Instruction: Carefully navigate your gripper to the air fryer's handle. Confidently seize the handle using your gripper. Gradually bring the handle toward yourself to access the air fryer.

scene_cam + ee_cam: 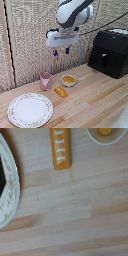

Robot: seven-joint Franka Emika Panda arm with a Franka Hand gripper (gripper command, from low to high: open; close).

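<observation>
Air fryer [110,53] sits at the far end of the table on the exterior view's right, black, boxy, rounded corners, up against the wall. Handle [103,61] is a short vertical black bar on its front panel, untouched. Gripper [60,51] hangs in the air well apart from the air fryer, toward the exterior view's left, high above the table; blue-tipped fingers [67,50] point down with a gap between them, jaws apart, nothing held. White arm [73,14] comes in from above.

Table [95,102] is light wood planks with visible seams and grain. Wall behind is woven beige matting [30,40]. On the table: pink cup [45,80], small white bowl [69,80] with something yellow inside, orange bar-shaped item [61,92] just beside the bowl, floral-rimmed plate [30,110] at the near edge.

Wrist view looks straight down on the planks: orange bar [61,148] with white marks, bowl rim [106,135], plate rim [9,188]. Gripper fingers not visible there.
</observation>
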